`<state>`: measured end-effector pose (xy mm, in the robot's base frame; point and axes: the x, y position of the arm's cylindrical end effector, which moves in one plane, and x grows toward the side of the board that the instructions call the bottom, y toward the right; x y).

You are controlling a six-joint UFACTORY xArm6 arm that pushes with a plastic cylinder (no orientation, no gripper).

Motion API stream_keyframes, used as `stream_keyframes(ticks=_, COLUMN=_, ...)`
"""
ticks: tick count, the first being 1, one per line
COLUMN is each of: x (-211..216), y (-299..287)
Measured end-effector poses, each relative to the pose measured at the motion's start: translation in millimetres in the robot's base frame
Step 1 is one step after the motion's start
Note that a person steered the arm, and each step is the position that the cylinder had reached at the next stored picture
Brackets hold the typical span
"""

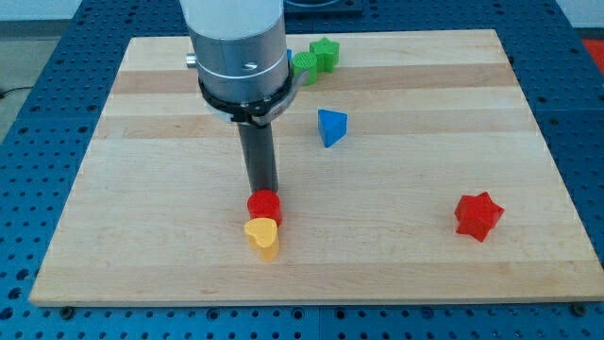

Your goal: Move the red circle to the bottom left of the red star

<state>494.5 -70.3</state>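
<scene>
Camera view: squat red circle [264, 206] touches yellow heart [263, 236]; my tip [263, 192], a gripless tool, holds nothing.

The rod's tip [263, 192] stands just above the red circle [265, 207] in the view, touching or nearly touching its upper edge. The yellow block [263, 238] sits directly below the circle, against it. The red star [478, 216] lies well apart toward the view's right, at about the same height. The blue block [331, 127] lies up and right of the tip, near the board's [142, 227] middle. Two green blocks [315, 59] sit together at the board's top edge, partly behind the arm.
</scene>
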Motion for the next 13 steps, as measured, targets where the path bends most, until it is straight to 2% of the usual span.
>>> stream_keyframes(ticks=1, x=0.0, y=-27.9)
stream_keyframes(ticks=2, x=8.8, y=-15.9)
stream_keyframes(ticks=4, x=20.3, y=116.9)
stream_keyframes(ticks=6, x=24.8, y=201.4)
stream_keyframes(ticks=7, x=23.8, y=138.9)
stream_keyframes(ticks=8, x=39.1, y=19.2)
stream_keyframes(ticks=9, x=63.3, y=-49.8)
stream_keyframes(ticks=11, x=81.4, y=-93.4)
stream_keyframes(ticks=12, x=94.9, y=-164.2)
stream_keyframes(ticks=13, x=123.5, y=-172.6)
